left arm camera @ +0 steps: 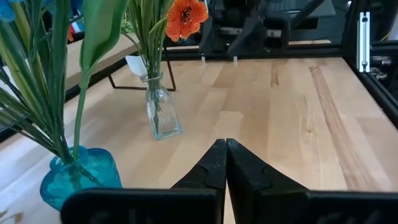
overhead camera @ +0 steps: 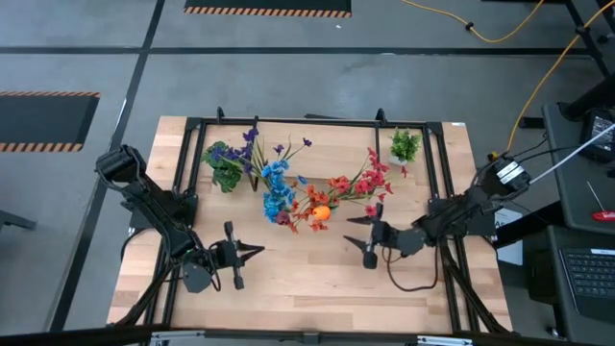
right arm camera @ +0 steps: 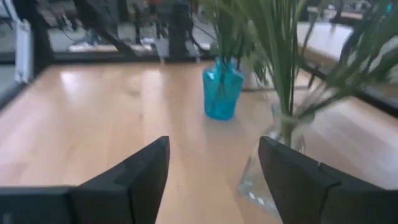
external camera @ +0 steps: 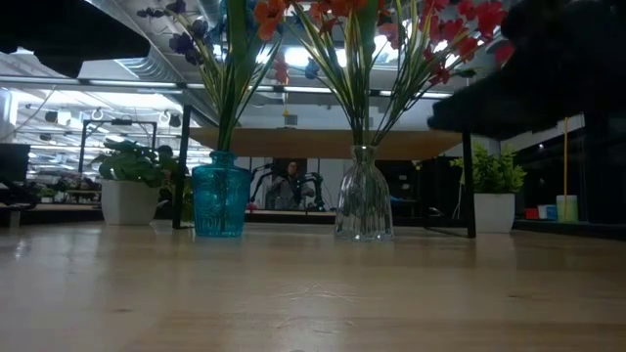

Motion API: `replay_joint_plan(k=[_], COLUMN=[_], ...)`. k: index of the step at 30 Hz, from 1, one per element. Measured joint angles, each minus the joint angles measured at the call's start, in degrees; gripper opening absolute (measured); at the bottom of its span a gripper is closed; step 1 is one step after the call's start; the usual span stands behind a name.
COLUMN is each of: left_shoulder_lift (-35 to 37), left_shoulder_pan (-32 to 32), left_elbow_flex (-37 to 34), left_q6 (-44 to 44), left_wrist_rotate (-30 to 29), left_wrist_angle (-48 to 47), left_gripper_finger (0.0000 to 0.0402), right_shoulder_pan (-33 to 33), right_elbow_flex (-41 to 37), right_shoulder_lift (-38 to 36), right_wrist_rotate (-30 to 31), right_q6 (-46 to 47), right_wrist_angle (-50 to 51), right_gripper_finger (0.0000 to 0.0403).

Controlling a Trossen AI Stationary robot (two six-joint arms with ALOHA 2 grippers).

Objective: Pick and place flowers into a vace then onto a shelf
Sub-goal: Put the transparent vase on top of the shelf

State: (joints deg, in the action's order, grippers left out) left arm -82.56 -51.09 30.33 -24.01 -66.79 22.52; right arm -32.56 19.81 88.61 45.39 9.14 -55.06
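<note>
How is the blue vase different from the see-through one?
The blue vase is teal and squat; the clear vase is colourless and flares wide at the bottom. The blue vase holds blue and purple flowers; the clear vase holds red and orange flowers. Both stand upright on the table.

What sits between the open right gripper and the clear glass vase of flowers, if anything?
Nothing visible. In the right wrist view the right gripper is open with bare tabletop between its fingers, and the clear glass vase stands just ahead, off to one side. The blue vase stands farther off, out of the way.
</note>
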Motion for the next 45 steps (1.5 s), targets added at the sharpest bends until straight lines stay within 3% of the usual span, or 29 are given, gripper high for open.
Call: replay_joint_plan(k=[13, 25, 31, 45], left_shoulder_lift=[0.0, 0.0, 0.0, 0.0], left_shoulder_pan=[0.0, 0.0, 0.0, 0.0], left_elbow_flex=[0.0, 0.0, 0.0, 0.0], left_q6=[0.1, -1.4, -1.2, -0.7], left_wrist_rotate=[0.4, 0.9, 0.9, 0.9], left_wrist_angle=[0.0, 0.0, 0.0, 0.0], left_gripper_finger=[0.0005, 0.0005, 0.0002, 0.0005], right_shoulder_pan=[8.5, 14.4, 16.3, 18.7], right_elbow_flex=[0.0, 7.0, 7.4, 9.0], right_shoulder_lift=[6.1, 12.7, 15.4, 20.1], right_wrist_rotate=[0.2, 0.0, 0.1, 0.0], right_q6=[4.1, 1.1, 5.6, 2.5], right_wrist_angle=[-4.3, -3.9, -4.4, -12.0], right_gripper_finger=[0.0295, 0.0296, 0.0296, 0.0296])
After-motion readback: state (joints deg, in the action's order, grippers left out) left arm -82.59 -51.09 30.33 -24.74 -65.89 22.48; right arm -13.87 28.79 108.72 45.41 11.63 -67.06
